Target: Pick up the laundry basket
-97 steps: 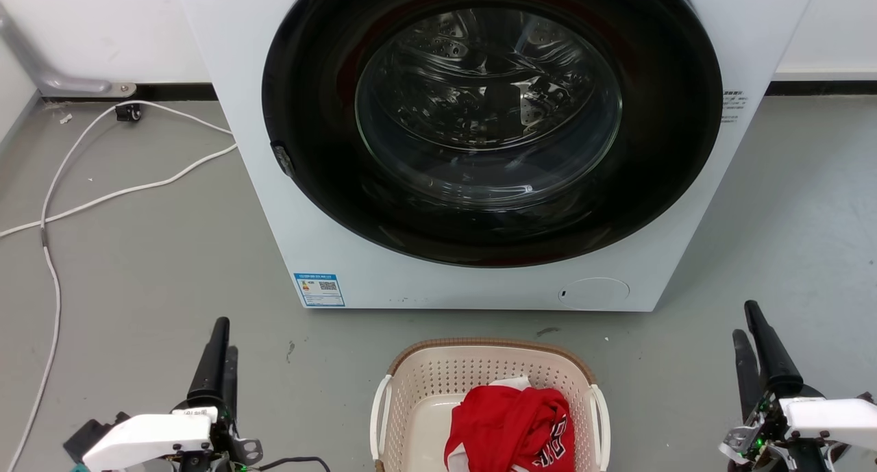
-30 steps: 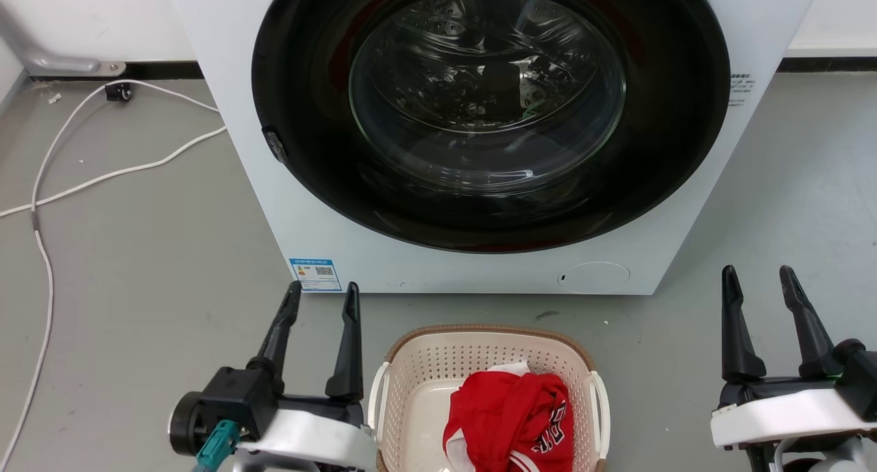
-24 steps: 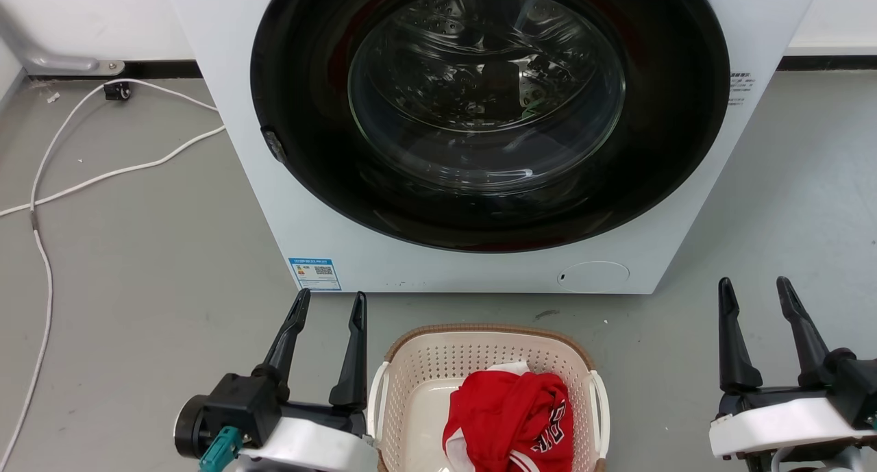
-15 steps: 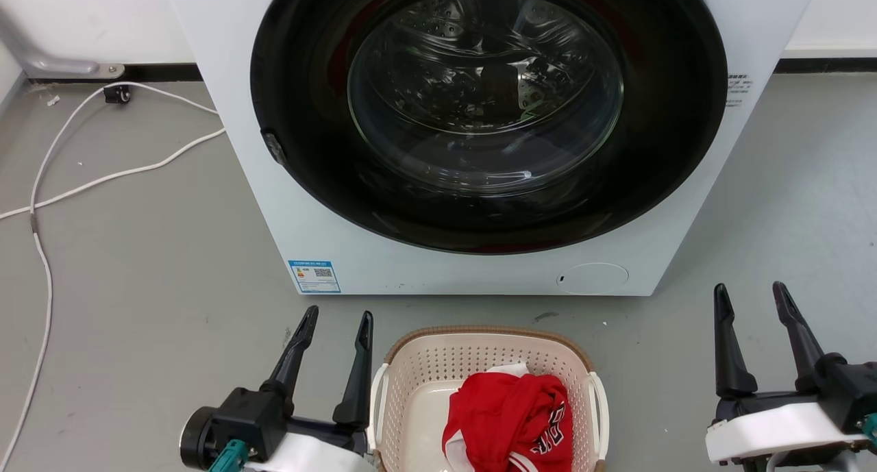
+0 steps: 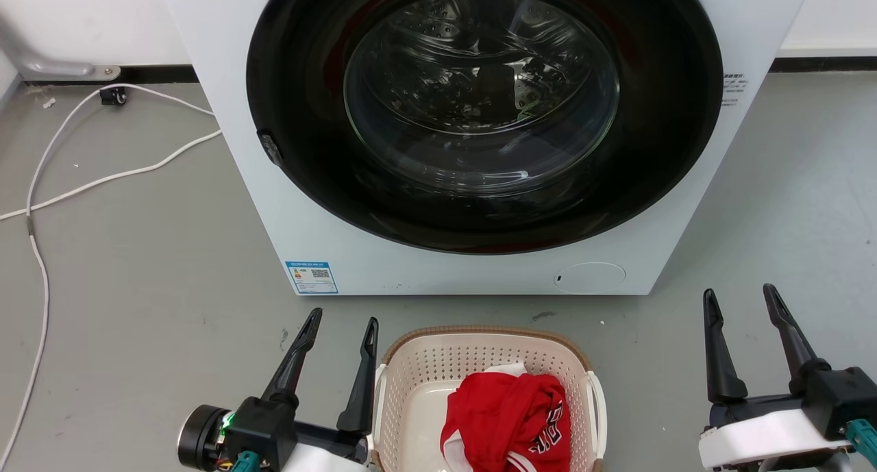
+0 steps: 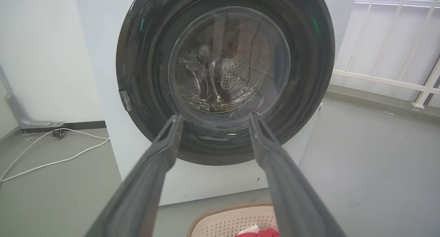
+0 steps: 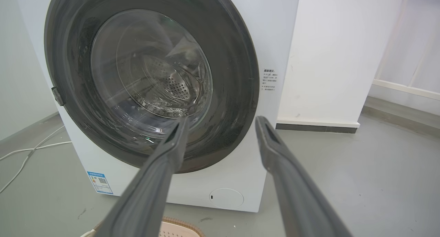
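**Floor, left side.** A white cable [image 5: 41, 184] runs across the grey floor [image 5: 151, 287] from a small dark fitting at the wall base toward the bottom-left edge of the head view.

**Left end effector.** The left end effector [image 5: 344, 316] sits low in the head view, fingers pointing up toward the washing machine [image 5: 438, 273]. State: released, with the two dark fingers spread apart and nothing between them. Its inner finger [image 5: 361, 390] lies just beside the basket's left white handle [image 5: 377, 403]. Whether the two touch cannot be told. In the left wrist view the spread fingers frame the machine's round door, and the basket's rim shows at the bottom edge.

**Laundry basket.** The laundry basket [image 5: 425, 369] stands on the floor directly in front of the washing machine, near it but apart, at bottom centre of the head view between the two end effectors. A crumpled red garment [image 5: 507, 417] lies inside, toward the right half.

**Washing machine.** The glass door [image 5: 479, 109] is closed. A blue label [image 5: 312, 277] is at the lower-left corner of the front panel, and a round cover [image 5: 589, 277] is at the lower right.

**Right end effector.** The right end effector [image 5: 738, 292] is at the lower right, well apart from the basket's right handle [image 5: 600, 407]. State: released, with fingers spread and holding nothing.
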Robot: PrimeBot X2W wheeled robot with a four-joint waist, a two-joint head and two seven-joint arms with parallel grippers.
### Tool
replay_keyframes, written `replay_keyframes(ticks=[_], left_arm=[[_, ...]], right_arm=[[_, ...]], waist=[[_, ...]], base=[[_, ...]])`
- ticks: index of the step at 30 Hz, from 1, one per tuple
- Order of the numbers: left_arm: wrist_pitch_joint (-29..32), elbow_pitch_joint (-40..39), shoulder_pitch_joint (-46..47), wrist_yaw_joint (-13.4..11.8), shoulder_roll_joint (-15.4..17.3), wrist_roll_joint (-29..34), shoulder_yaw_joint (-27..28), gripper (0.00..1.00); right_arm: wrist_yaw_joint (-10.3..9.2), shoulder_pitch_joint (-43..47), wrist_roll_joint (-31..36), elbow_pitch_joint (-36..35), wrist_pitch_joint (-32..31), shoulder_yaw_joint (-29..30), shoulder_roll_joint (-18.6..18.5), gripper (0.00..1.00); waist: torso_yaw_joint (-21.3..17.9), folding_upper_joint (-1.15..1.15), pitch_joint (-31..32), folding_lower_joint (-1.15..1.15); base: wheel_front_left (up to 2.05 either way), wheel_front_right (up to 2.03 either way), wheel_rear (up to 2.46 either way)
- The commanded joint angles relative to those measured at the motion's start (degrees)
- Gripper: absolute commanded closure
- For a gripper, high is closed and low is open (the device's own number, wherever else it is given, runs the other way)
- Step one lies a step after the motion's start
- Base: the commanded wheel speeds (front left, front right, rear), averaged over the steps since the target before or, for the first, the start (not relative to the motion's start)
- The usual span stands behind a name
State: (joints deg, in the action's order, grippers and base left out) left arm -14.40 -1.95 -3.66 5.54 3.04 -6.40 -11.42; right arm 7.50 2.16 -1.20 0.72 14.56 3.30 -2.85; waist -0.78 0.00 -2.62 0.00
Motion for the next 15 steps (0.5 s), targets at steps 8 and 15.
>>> replay_keyframes(ticks=[8,15], left_arm=[[-0.95,-0.64,-0.66,0.44,-0.13,2.05,0.05,0.0],[-0.9,-0.74,-0.68,0.47,-0.16,1.38,-0.15,0.0]], right_arm=[[-0.02,0.23,1.78,-0.55,0.65,0.03,-0.05,0.0],[-0.02,0.13,1.34,-0.21,0.65,-0.12,-0.05,0.0]], waist=[[-0.07,0.0,-0.47,0.0],[0.07,0.0,-0.65,0.0]], base=[[0.0,0.0,0.0],[0.0,0.0,0.0]])
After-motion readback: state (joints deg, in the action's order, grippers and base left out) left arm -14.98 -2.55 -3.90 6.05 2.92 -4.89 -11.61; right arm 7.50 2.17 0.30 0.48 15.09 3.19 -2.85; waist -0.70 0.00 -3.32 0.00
